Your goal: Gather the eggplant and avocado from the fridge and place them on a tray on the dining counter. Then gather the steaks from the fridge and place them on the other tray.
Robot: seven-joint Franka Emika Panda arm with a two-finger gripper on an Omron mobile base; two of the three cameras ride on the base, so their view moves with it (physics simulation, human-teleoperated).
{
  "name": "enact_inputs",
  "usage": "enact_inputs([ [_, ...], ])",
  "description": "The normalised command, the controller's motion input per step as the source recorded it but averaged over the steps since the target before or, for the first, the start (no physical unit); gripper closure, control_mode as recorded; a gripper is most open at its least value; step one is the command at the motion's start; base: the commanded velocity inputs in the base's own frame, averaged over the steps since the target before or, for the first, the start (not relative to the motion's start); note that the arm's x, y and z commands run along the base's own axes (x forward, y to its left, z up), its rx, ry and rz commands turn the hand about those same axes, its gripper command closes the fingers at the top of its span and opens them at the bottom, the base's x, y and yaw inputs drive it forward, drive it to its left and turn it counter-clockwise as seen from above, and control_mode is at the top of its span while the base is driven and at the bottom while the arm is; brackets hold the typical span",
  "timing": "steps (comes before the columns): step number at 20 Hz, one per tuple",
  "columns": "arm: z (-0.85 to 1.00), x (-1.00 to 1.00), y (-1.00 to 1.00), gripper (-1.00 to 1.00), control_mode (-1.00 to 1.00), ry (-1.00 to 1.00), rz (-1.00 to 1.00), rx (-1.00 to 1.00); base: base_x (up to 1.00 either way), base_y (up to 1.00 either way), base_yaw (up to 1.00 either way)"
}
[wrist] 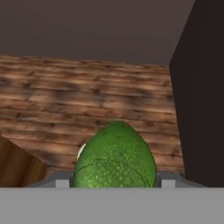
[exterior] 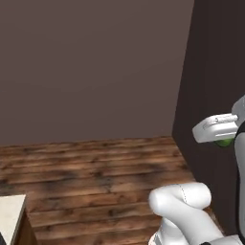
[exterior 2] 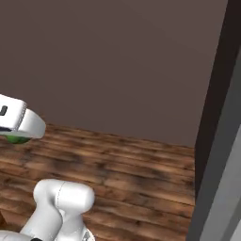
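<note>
Avocado [wrist: 114, 157]: sitting right up against my hand camera, bumpy green skin, pointed end facing away toward the floor. From the left base camera I just catch a green sliver [exterior: 222, 142] poking out under the white hand, and the right base camera shows the same sort of green edge [exterior 2: 18, 139] below it.

Tool [wrist: 113, 183]: clamped around the avocado from both sides as far as I can see, with the fruit sitting between the two grey finger bases at the bottom of the hand view. The tips themselves are hidden behind the fruit, so I can't make out the exact contact.

Arm: white elbow [exterior: 181, 198] bulges up low in the left base camera, with the hand held up off the floor at mid height near the right edge.

Floor [exterior: 95, 182]: dark wood planks, running under the held avocado.

Wall [exterior: 91, 67]: plain brownish grey, straight ahead past the planks.

Dark panel [exterior: 210, 72]: tall, nearly black, standing just right of the hand.

Surface [exterior: 9, 215]: a pale corner peeks in at the lower left of the left base camera, well apart from the tool.
</note>
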Motion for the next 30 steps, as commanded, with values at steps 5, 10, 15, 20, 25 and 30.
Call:
enact_inputs([
  [5, 0.0, 0.0, 0.0, 1.0, 1.0, 0.0, 0.0, 0.0, 1.0, 0.0, 0.23],
  [10, 0.0, 0.0, 0.0, 1.0, 1.0, 0.0, 0.0, 0.0, 1.0, 0.01, 0.48],
  [15, 0.0, 0.0, 0.0, 1.0, 1.0, 0.0, 0.0, 0.0, 0.9, -0.06, 0.81],
  [20, 0.0, 0.0, 0.0, 1.0, 1.0, 0.0, 0.0, 0.0, 0.99, -0.17, 0.75],
  [25, 0.0, 0.0, 0.0, 1.0, 1.0, 0.0, 0.0, 0.0, 1.0, -0.2, 0.74],
  [30, 0.0, 0.0, 0.0, 1.0, 1.0, 0.0, 0.0, 0.0, 1.0, -0.18, 0.75],
])
